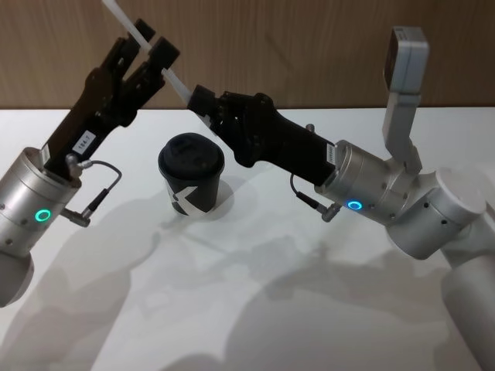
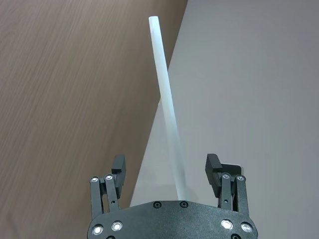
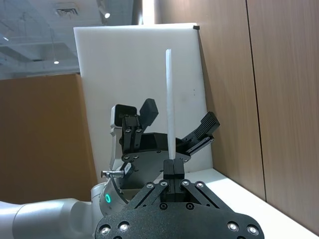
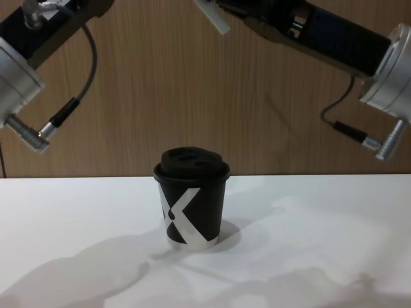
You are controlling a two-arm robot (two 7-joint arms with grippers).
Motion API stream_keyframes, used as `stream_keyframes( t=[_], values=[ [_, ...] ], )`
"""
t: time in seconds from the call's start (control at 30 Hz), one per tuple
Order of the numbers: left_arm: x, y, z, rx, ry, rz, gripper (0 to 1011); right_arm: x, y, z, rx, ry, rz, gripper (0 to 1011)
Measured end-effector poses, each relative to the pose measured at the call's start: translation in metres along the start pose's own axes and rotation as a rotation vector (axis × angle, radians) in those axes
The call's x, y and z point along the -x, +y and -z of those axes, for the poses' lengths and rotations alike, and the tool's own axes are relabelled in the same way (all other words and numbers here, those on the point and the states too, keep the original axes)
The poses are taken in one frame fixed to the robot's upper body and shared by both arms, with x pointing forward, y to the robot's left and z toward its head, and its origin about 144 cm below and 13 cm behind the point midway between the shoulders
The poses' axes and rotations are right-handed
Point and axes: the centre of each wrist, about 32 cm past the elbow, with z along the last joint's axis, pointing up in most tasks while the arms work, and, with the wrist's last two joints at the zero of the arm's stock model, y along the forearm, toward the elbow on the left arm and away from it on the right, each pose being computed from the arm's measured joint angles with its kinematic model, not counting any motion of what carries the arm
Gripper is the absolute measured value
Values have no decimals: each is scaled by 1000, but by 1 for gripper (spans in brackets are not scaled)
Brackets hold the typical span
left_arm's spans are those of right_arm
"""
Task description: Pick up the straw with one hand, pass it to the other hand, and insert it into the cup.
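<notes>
The straw (image 1: 178, 84), a thin white tube, slants up and to the left above the cup (image 1: 192, 175). My right gripper (image 1: 203, 99) is shut on its lower end, as the right wrist view shows (image 3: 173, 167). My left gripper (image 1: 155, 44), on the arm with the white label, is open, and the straw (image 2: 167, 109) runs between its spread fingers (image 2: 118, 165) without touching them. The black cup (image 4: 192, 199) with a white X mark and domed lid stands upright on the white table (image 1: 255, 309), below and between the two grippers. The straw's lower tip (image 4: 217, 19) pokes out under the right gripper.
A wood-panelled wall (image 1: 309, 46) rises right behind the table's far edge. The right arm's silver wrist (image 1: 371, 185) hangs to the right of the cup, the left arm's wrist (image 1: 35, 205) to its left. A cable (image 4: 77, 96) loops from the left wrist.
</notes>
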Motion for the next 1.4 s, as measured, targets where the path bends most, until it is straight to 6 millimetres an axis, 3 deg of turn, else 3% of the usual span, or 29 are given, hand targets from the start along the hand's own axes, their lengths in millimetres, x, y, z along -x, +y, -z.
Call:
stream_keyframes(
  t=[0.5, 0.67, 1.4],
  values=[
    [-3, -5, 2, 24, 8, 8, 1000, 0, 0, 0, 0, 0, 0, 0],
    [-3, -6, 2, 29, 7, 15, 916, 0, 0, 0, 0, 0, 0, 0],
    [-4, -8, 3, 30, 6, 32, 239, 0, 0, 0, 0, 0, 0, 0]
  ],
)
